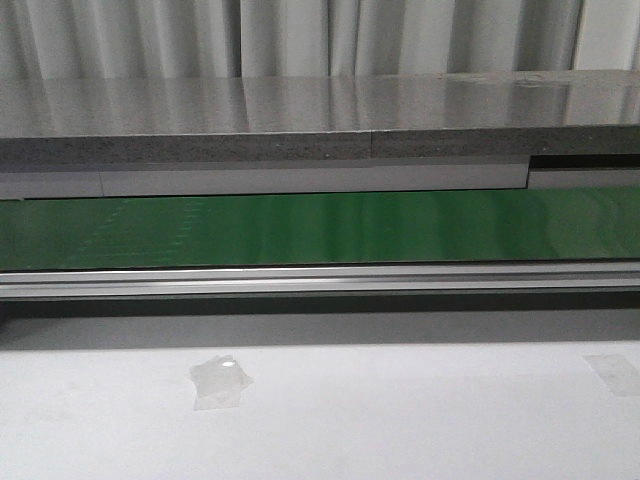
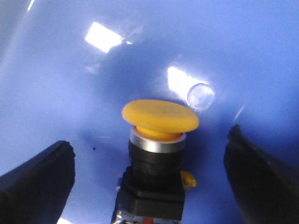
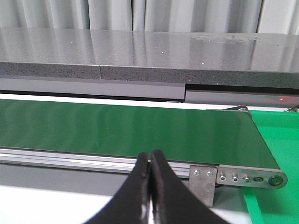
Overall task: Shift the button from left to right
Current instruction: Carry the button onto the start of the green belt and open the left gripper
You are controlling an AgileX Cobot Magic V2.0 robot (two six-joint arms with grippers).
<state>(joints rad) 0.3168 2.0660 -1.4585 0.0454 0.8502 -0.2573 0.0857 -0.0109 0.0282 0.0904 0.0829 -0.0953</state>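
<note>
Yellow-orange cap of the button (image 2: 160,116) sits upright on its black body, on a glossy blue surface (image 2: 243,42). Left end effector (image 2: 154,182) is spread wide, one finger on either side of the button, neither touching it. Right end effector (image 3: 150,186) is fully closed on nothing, fingertips pressed together above the white table (image 1: 400,420). Beyond: green conveyor belt (image 1: 320,228), then grey speckled shelf (image 1: 300,118), then curtain (image 1: 300,35).

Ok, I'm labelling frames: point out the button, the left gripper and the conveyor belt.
button (image 2: 160,115), left wrist view, on its yellow cap.
left gripper (image 2: 150,170), left wrist view, midway between the open fingertips.
conveyor belt (image 1: 320,228), front view, on the green surface.
</note>
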